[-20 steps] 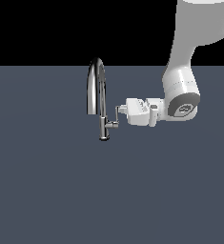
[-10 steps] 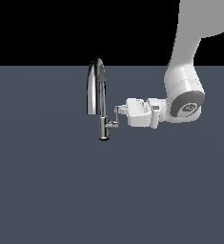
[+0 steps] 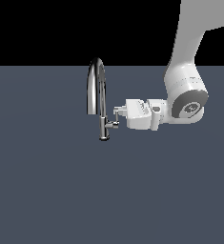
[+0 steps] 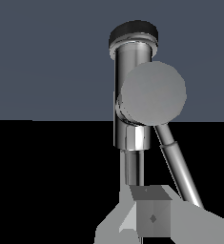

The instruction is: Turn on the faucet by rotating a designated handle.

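The chrome faucet (image 3: 102,125) stands on the dark floor in the middle of the exterior view, its arched spout above the stem. The handle (image 3: 116,120) is a thin lever rising from a short stub on the stem's right side. My gripper (image 3: 117,111) reaches in horizontally from the exterior view's right; its fingertips are together and lie against the lever's upper end, with nothing between them. In the wrist view the faucet stem (image 4: 130,119), the stub's round end and the slanted handle lever (image 4: 178,167) show close up, with my gripper (image 4: 151,215) at the lever's far end.
The flat dark grey floor (image 3: 46,190) stretches all around the faucet. My white arm (image 3: 187,95) comes down from the upper right of the exterior view. No other objects show.
My wrist and forearm have shifted slightly toward the exterior view's right. The fingertips stay at the handle's lever, and the lever has begun to turn.
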You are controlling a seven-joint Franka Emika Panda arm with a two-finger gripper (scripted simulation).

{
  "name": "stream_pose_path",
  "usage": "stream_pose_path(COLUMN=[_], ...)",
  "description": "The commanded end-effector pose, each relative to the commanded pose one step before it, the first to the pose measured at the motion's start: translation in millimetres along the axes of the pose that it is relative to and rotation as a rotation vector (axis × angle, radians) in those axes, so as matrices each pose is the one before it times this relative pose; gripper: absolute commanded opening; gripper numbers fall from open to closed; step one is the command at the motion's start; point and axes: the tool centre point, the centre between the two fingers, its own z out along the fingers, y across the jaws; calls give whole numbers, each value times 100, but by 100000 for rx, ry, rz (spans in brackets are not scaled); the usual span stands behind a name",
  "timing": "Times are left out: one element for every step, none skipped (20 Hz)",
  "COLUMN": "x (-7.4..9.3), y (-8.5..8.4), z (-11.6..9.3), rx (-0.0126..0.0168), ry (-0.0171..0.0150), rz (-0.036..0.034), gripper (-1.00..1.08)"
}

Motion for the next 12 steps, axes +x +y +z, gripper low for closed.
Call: stream_pose_path(x=[283,146,147,150,150,153,154,155,160,159,161,167], y=[660,370,373,377,380,384,387,391,394,398,401,405], z=[-51,-29,-30,-23,-31,-24,-31,-32,-22,-33,-34,-23], rx=[-65,0,0,-22,0,-22,0,0,-32,0,0,-36], ry=[-107,0,0,-44,0,-43,0,0,-61,0,0,-59], rz=[173,0,0,4,0,4,0,0,7,0,0,9], gripper=[-100,-100,-100,-100,-100,-100,-100,-100,-100,-100,-100,-100])
